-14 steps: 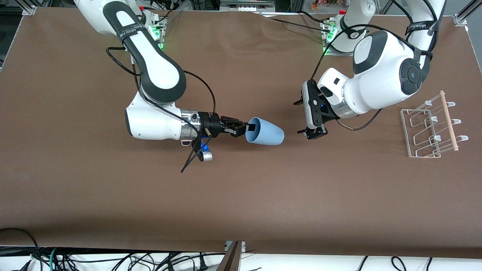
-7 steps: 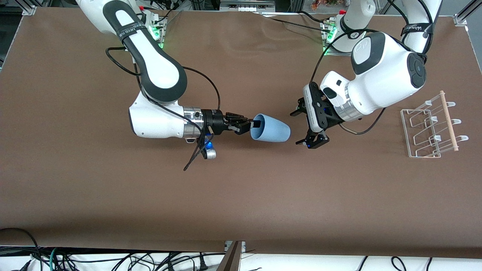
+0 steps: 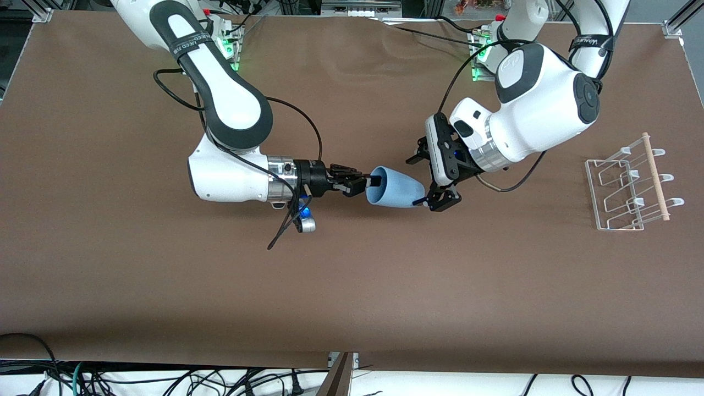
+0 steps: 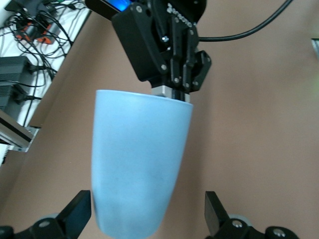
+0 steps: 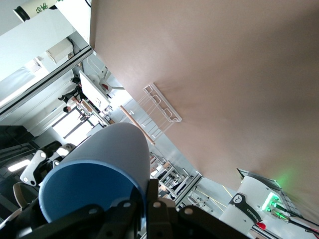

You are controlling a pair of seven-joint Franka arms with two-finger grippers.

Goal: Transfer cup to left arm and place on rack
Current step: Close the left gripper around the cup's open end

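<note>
The light-blue cup (image 3: 397, 190) hangs on its side over the middle of the table. My right gripper (image 3: 372, 183) is shut on its rim, one finger inside and one outside, as the right wrist view (image 5: 147, 199) shows. My left gripper (image 3: 413, 182) is open, its two fingers standing on either side of the cup's closed base. In the left wrist view the cup (image 4: 139, 169) fills the space between the left gripper's (image 4: 147, 216) fingers, with a clear gap on one side. The rack (image 3: 630, 184) stands toward the left arm's end of the table.
Brown table cover (image 3: 352, 286) under everything. A cable and a small silver camera (image 3: 303, 223) hang from the right wrist. The rack also shows in the right wrist view (image 5: 159, 107). Arm bases with green lights (image 3: 478, 60) are along the table's edge farthest from the front camera.
My left gripper has moved toward the cup, and its open fingers now straddle the cup's base. The right arm first carried the cup a little toward the left arm, then held still.
</note>
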